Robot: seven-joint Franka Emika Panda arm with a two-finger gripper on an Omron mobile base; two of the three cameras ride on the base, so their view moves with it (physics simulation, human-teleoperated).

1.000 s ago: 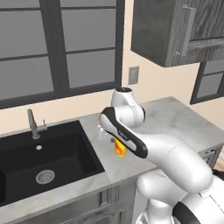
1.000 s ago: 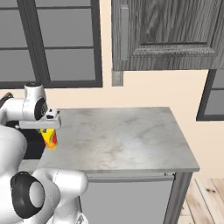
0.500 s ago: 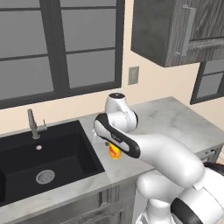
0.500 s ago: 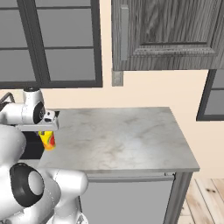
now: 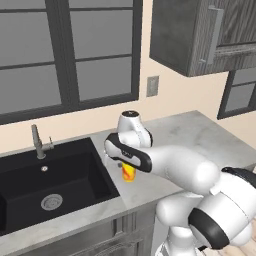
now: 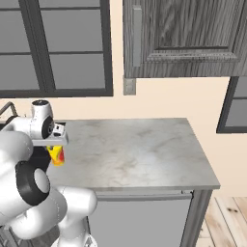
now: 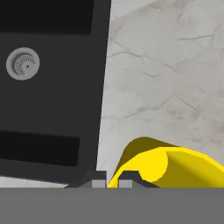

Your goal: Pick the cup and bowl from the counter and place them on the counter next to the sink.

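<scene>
Stretching rightward, the marbled stone counter (image 6: 140,154) lies broad and bare; the black rectangular sink (image 5: 45,185) borders its left edge. Just beside that edge the gripper (image 5: 126,165) stays clenched on the small yellow cup (image 5: 129,172).

The counter (image 5: 185,137) looked like polished stone, pale grey-beige with faint darker veining. The sink (image 5: 30,185) was matt black and smooth, its round drain (image 5: 51,202) ribbed grey metal, the faucet (image 5: 37,141) dull brushed metal. The cup (image 5: 128,171) looked like glossy yellow plastic. The wall cabinet (image 6: 188,38) showed dark grey wood grain.
</scene>
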